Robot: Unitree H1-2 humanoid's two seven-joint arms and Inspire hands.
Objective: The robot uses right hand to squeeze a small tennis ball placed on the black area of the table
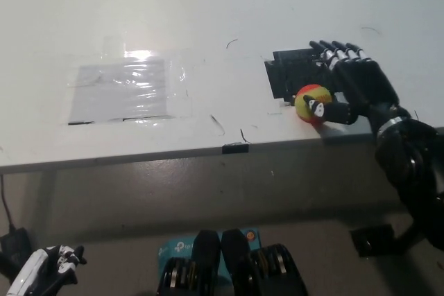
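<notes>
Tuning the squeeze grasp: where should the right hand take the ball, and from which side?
Across its middle, coming from the ball's right. The ball is round, so any diameter works; the right hand is open beside it, palm facing it, on the black area.
</notes>
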